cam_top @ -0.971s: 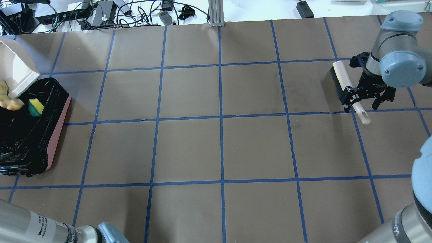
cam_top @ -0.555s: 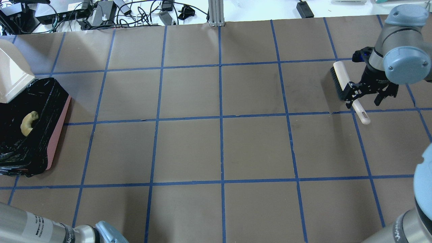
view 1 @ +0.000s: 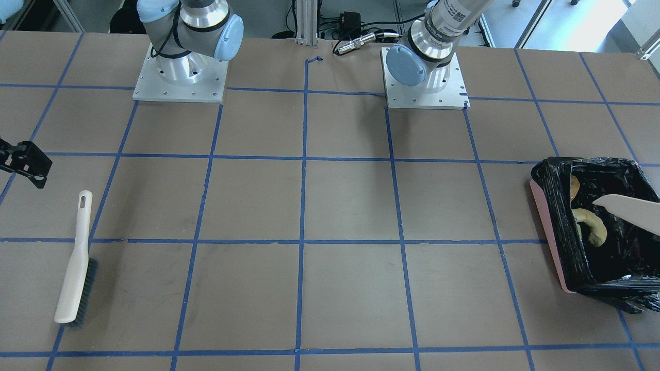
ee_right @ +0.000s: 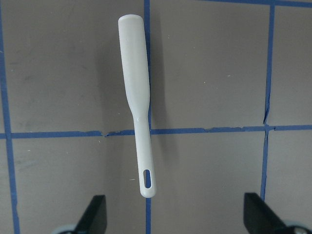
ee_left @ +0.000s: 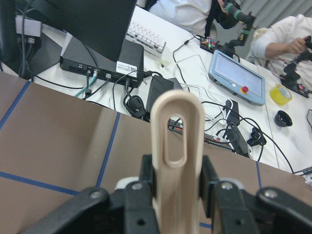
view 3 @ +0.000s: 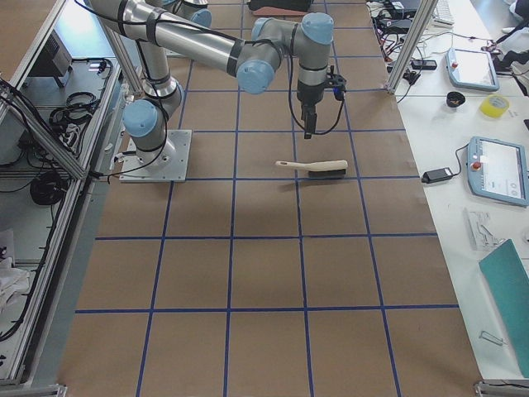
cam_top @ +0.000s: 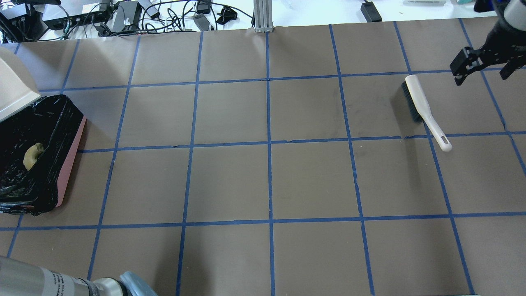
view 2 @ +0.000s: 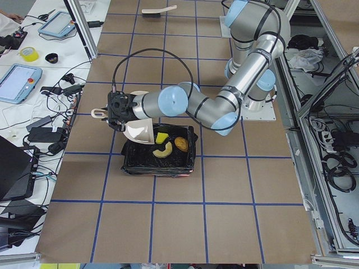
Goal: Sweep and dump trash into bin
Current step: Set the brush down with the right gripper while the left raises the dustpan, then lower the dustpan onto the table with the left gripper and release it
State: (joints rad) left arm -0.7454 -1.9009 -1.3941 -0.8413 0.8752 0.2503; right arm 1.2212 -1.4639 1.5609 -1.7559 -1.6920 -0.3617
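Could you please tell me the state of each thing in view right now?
hand brush: lying on the table, ungripped.
right claw: open, raised clear of the brush.
left claw: shut on the dustpan's handle.
dustpan: held tilted over the bin.
bin: upright, bag-lined.
croissant: inside the bin.
sponge: inside the bin.
bread lump: inside the bin.

- The left arm [view 2: 249, 67] and right arm [view 3: 190, 40] are silvery metal tubes joined by rounded housings with pale blue caps.
- Each stands on a square silver base plate [view 1: 206, 90] with small screws along its edges.
- A white label [view 1: 456, 13] with black print wraps the left arm's tube.
- A black cable [view 2: 151, 51] loops along the left arm.
- The left gripper [ee_left: 176, 178] and right gripper [cam_top: 481, 77] are black, with angular, linked fingers [cam_top: 460, 65].
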